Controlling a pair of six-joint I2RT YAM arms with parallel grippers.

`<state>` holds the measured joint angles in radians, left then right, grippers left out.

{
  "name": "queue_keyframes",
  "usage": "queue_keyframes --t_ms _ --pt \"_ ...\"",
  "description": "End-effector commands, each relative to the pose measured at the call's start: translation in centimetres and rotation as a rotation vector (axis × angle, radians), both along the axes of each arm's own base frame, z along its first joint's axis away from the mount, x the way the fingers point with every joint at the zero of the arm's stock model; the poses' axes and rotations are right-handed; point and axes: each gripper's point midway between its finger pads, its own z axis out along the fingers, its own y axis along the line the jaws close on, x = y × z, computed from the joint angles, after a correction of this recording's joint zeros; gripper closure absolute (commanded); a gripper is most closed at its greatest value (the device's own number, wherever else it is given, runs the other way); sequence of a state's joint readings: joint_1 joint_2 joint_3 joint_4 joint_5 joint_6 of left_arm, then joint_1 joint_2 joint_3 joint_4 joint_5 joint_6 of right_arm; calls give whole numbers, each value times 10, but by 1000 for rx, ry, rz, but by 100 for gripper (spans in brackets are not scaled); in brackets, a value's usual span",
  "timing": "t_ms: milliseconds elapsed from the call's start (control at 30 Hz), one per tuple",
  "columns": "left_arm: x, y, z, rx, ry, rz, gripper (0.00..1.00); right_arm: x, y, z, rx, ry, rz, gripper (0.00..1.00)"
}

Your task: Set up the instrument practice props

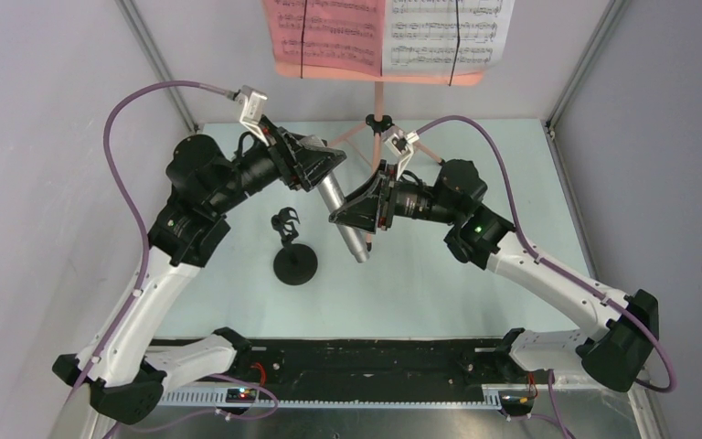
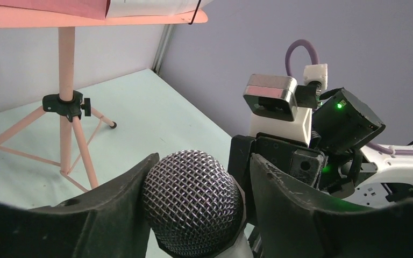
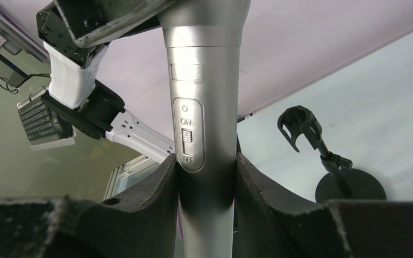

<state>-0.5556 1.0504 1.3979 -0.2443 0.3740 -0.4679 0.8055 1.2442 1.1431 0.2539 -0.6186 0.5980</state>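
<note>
The right tool [image 3: 207, 174] pinches the grey microphone [image 3: 204, 80] up above the table [image 1: 475, 302], near the black stand [image 1: 294, 261], likely so the left tool [image 2: 201, 164] around its mesh head, squeezing or not I cannot tell, can take it.

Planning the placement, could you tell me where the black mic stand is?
In the top view the black mic stand stands on the table left of centre, on the near side of the left gripper and left of the grey microphone.
</note>
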Motion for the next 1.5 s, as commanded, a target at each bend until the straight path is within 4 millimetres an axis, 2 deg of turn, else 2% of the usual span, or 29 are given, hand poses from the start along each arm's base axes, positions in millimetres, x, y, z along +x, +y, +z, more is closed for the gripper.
queue_keyframes --t_ms 0,100,167,267,300,367,433,500,533,600,800,1067,1133,1167,1200,1233,1267,1300,1333,1367,1400,1433,1467 --pt "-27 -2 18 0 -98 -96 42 20 -2 28 74 -38 -90 79" --pt "-26 -1 19 11 -108 -90 60 21 0 26 71 -36 -91 78" --pt "-25 -2 19 21 -113 -92 77 22 1 24 64 -38 -95 76" --pt "-28 -2 23 28 -128 -106 91 23 1 23 57 -65 -105 60" --pt "-29 -3 23 29 -129 -111 97 21 2 23 57 -76 -105 46" --pt "-30 -3 25 32 -133 -118 100 23 3 26 57 -125 -132 31" --pt "-33 -5 26 36 -138 -136 100 26 4 30 62 -171 -156 21" --pt "-35 -6 27 41 -143 -156 100 32 6 33 50 -200 -176 16" --pt "-35 -7 25 46 -139 -160 100 37 8 31 36 -218 -189 15" --pt "-37 -10 24 57 -148 -187 100 42 9 40 25 -242 -203 15" --pt "-35 -14 10 119 -157 -217 100 38 13 52 44 -271 -178 23" --pt "-41 -18 3 154 -169 -281 100 41 19 49 5 -240 -159 48" --pt "-41 -20 1 156 -166 -288 99 41 21 45 -16 -224 -145 63" --pt "-41 -20 1 156 -162 -288 98 42 23 42 -25 -211 -138 71" --pt "-40 -20 2 155 -162 -284 94 42 24 42 -29 -204 -135 85" --pt "-39 -20 2 155 -161 -281 90 43 25 40 -33 -194 -130 90" --pt "-38 -19 2 156 -161 -273 76 43 25 39 -34 -189 -128 98" --pt "-38 -19 2 156 -162 -268 68 42 26 38 -34 -182 -129 100" --pt "-36 -17 3 156 -165 -253 51 43 26 37 -35 -179 -130 100" --pt "-36 -16 4 155 -171 -241 43 43 26 36 -36 -176 -133 100" --pt "-31 -13 5 156 -169 -209 30 43 25 36 -33 -177 -139 100" --pt "-29 -10 7 157 -178 -185 23 43 24 34 -34 -175 -142 100" --pt "-23 -6 8 159 -180 -133 10 44 24 34 -34 -175 -146 100"
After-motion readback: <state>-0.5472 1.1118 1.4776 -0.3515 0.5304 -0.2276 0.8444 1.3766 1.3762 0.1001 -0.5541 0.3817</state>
